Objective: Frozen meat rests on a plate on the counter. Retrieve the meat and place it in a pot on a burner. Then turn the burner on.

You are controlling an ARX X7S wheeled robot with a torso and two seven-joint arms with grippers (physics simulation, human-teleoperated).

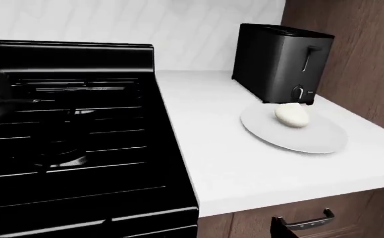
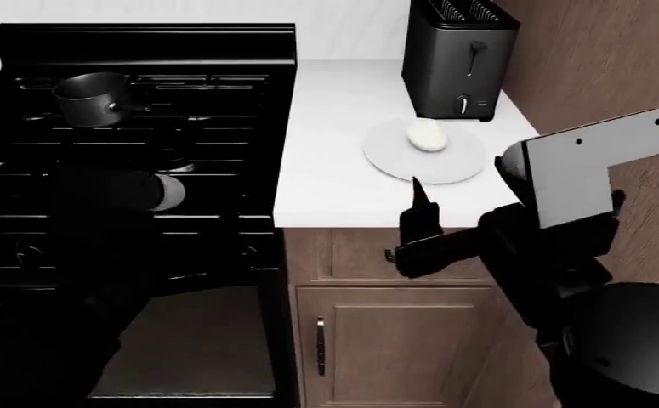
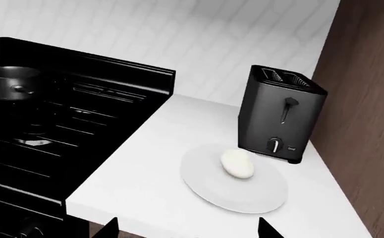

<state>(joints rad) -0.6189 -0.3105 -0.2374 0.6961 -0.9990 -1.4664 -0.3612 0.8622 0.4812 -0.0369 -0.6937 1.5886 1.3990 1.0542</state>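
We start with the black stove (image 2: pixel 136 127), well off to the left of our right gripper (image 2: pixel 420 208); it fills that side because the burner we must light sits there. Next is the counter (image 2: pixel 329 170), directly ahead of and below that gripper, carrying everything we need to fetch first. The toaster (image 2: pixel 457 59) stands beyond the gripper at the counter's back, just behind the plate (image 2: pixel 392 157), so we judge a low, frontal approach keeps us clear of it. The plate lies just ahead of the gripper, near the counter's front edge. The pot (image 2: pixel 91 98) waits far to the gripper's left on a rear burner, handle pointing toward the counter, apparently empty. The frozen meat (image 2: pixel 427 135) rests on the plate's far half, close to the toaster.

Our right gripper hovers unladen, its two finger tips spread wide apart in the right wrist view, ready to straddle the meat. Our left gripper (image 2: pixel 168 194) hangs over the stove; we cannot tell how its jaws stand.
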